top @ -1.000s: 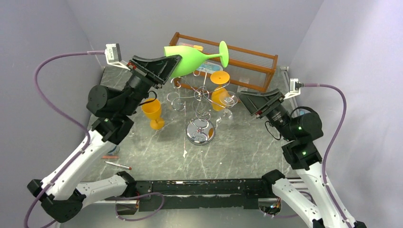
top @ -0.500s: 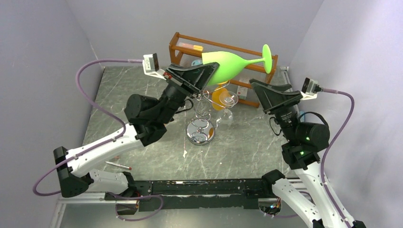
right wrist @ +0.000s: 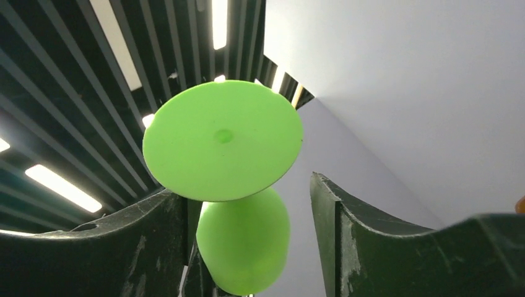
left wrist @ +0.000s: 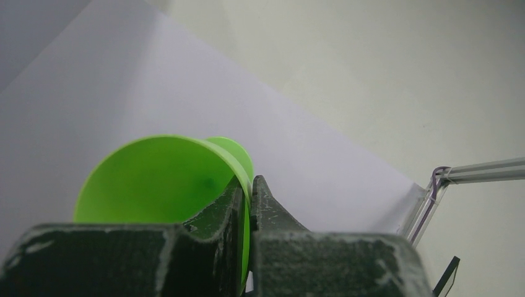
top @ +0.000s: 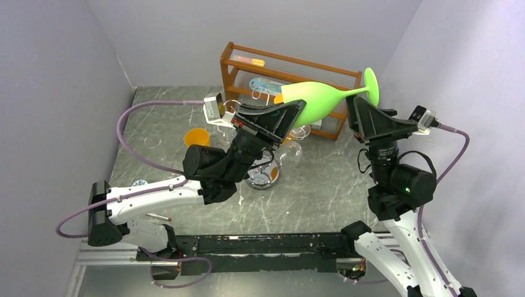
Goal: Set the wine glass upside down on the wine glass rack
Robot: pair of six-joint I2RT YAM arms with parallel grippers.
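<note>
Above the silver chrome wire rack (top: 259, 178), the left gripper (top: 296, 109) has its jaws pinched on the rim of the bright green opaque wine glass (top: 322, 98), which lies sideways. Right of the rack, the right gripper (top: 355, 103) has its jaws gaping around its stem. Release early and it drops!

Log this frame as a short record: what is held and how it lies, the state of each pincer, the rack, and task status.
held item: green wine glass, in the air, lying sideways, foot toward the right arm
left pincer: shut on the bowl's rim
right pincer: open, fingers either side of the stem, contact unclear
wine glass rack: on the table, largely hidden under the left arm
other: orange glass on the table; wooden shelf at the back
task status: glass not yet on the rack
</note>
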